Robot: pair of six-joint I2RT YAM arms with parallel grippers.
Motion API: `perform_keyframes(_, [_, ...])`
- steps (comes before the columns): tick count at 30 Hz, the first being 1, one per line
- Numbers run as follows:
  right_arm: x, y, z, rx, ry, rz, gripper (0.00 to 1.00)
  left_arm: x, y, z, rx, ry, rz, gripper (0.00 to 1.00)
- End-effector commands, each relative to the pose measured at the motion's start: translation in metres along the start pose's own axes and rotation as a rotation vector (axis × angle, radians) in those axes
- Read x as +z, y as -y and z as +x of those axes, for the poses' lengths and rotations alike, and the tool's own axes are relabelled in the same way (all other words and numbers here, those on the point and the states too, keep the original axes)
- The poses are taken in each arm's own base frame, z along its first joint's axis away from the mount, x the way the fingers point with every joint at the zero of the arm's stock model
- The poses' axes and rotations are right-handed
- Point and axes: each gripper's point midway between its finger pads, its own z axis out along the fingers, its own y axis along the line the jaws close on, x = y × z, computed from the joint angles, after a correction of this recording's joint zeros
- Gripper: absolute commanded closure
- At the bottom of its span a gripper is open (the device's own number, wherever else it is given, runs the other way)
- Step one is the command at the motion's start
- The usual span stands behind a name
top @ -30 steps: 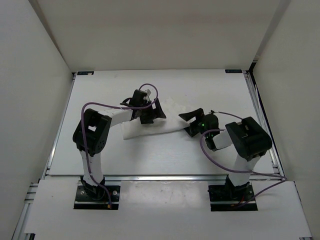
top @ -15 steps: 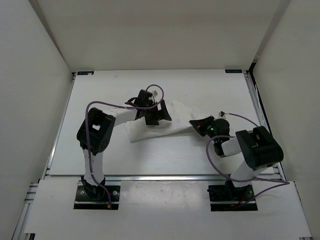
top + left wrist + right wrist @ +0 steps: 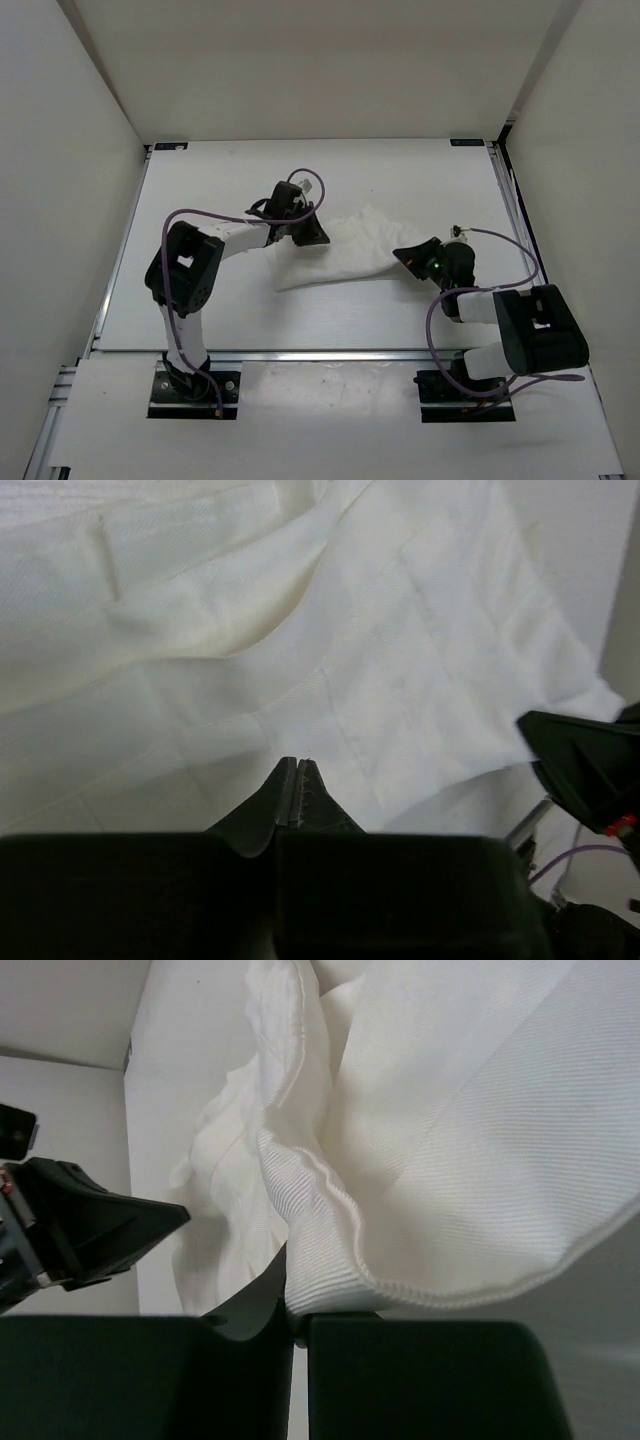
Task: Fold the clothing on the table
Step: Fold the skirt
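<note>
Lying rumpled near the middle of the table, the clothing spans between both arms. At its right end the right gripper is clamped on the ribbed hem. Well in from its left edge the left gripper is closed above the fabric. Has it caught any? Can't tell.

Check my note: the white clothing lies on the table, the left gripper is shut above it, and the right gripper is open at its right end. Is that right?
Not quite. The right gripper is not open: it is shut on the ribbed hem of the clothing, as the right wrist view shows. The rest holds: the clothing lies on the table, and the left gripper is shut above it.
</note>
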Motion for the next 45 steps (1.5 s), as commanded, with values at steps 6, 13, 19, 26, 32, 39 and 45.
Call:
perform_keyframes(6, [0.004, -0.004, 0.012, -0.029, -0.011, -0.038, 1.00, -0.043, 0.080, -0.017, -0.075, 0.112, 0.389, 1.00])
perform_keyframes(13, [-0.001, -0.006, -0.002, -0.047, 0.038, -0.056, 1.00, -0.015, 0.028, 0.059, -0.148, -0.059, 0.249, 1.00])
perform_keyframes(19, [-0.007, -0.002, -0.006, -0.055, 0.045, -0.048, 1.00, -0.021, -0.020, 0.078, -0.160, -0.061, 0.110, 1.00])
perform_keyframes(26, [-0.018, 0.040, 0.030, 0.139, -0.047, 0.094, 0.55, -0.009, -0.031, 0.088, -0.179, -0.135, 0.097, 1.00])
perform_keyframes(32, [-0.024, 0.067, 0.045, 0.231, -0.039, 0.220, 0.08, -0.010, -0.028, 0.094, -0.174, -0.152, 0.107, 1.00])
perform_keyframes(39, [-0.025, 0.065, 0.047, 0.219, 0.017, 0.205, 0.01, -0.011, -0.034, 0.098, -0.168, -0.195, 0.115, 1.00])
perform_keyframes(45, [-0.013, 0.055, 0.037, 0.332, 0.037, 0.148, 0.01, -0.010, -0.024, 0.097, -0.182, -0.209, 0.155, 1.00])
